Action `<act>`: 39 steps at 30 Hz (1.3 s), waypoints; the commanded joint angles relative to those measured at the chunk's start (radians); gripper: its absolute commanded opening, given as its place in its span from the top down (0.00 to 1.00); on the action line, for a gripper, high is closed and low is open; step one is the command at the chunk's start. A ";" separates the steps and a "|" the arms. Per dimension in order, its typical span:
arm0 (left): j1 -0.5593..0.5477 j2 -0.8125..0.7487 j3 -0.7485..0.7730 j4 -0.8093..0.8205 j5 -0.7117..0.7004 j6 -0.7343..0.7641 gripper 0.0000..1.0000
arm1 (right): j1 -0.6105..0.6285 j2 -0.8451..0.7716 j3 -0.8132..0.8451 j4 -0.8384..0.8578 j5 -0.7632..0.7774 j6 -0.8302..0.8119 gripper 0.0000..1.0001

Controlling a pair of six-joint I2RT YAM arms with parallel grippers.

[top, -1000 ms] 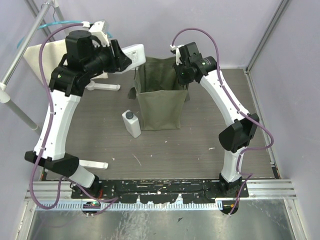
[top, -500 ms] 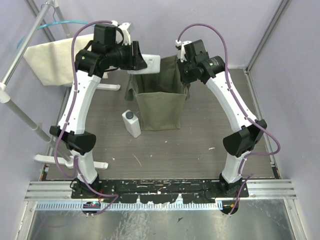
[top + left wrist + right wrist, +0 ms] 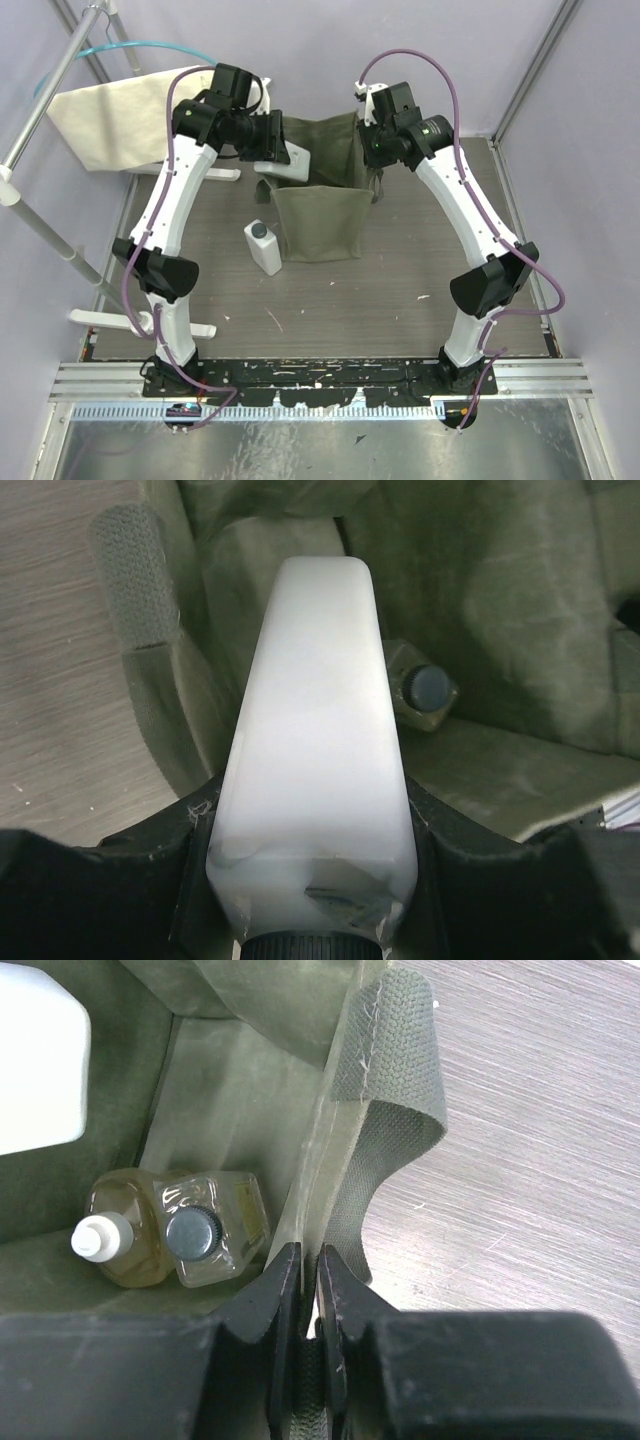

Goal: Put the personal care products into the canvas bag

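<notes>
Holding a white bottle (image 3: 315, 700) by its capped end, the left gripper (image 3: 312, 845) is clamped on the bottle's 2 flat sides and points it, base first, into the mouth of the canvas bag (image 3: 320, 215). In the top view this gripper sits at about 10 o'clock on the bag's rim. The right gripper (image 3: 308, 1265) is closed tight on the fabric of the rim at about 2 o'clock, just beside a short handle (image 3: 395, 1080), and this keeps the mouth spread.

Inside, 2 amber bottles lie side by side on the bag's floor, touching: one white-capped (image 3: 105, 1238) and one dark-capped (image 3: 205, 1230). The second white bottle (image 3: 264, 247) stands on the table (image 3: 400, 290) at roughly 8 o'clock from the bag, just beside its front wall, with its dark cap on top.

By my reading, the step in hand is the drop of product 3 of 4, so the task is a little past halfway. The next move calls for easing the held bottle further past the rim, toward bare floor and not onto the amber pair, then parting the fingers to let it fall. The right gripper should keep its pinch until then, since the soft wall could sag shut. After that, the left arm must go to 8 o'clock for the last bottle.
</notes>
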 commanded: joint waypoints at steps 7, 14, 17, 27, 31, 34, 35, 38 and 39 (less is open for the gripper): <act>-0.002 0.095 0.118 0.068 -0.088 -0.049 1.00 | 0.000 -0.073 -0.046 0.055 -0.018 0.007 0.82; -0.002 0.179 0.177 0.063 -0.087 -0.055 0.94 | 0.004 -0.077 -0.071 0.073 -0.021 0.013 0.82; -0.002 0.201 0.174 0.064 -0.085 -0.053 0.86 | 0.003 -0.070 -0.075 0.078 -0.020 0.012 0.82; -0.002 0.273 0.130 0.100 -0.069 -0.051 0.79 | 0.004 -0.036 -0.065 0.082 -0.020 0.007 0.82; -0.002 0.316 0.155 0.079 -0.068 -0.051 0.77 | 0.004 -0.030 -0.069 0.083 -0.023 0.008 0.82; -0.002 0.325 0.142 0.088 -0.068 -0.050 0.74 | 0.003 -0.026 -0.069 0.082 -0.025 0.007 0.82; -0.002 0.330 0.139 0.091 -0.068 -0.050 0.73 | 0.003 -0.025 -0.069 0.081 -0.025 0.008 0.82; -0.002 0.347 0.132 0.087 -0.068 -0.051 0.72 | 0.004 -0.025 -0.068 0.081 -0.026 0.007 0.82; -0.002 0.355 0.132 0.085 -0.068 -0.051 0.72 | 0.005 -0.025 -0.070 0.082 -0.026 0.006 0.82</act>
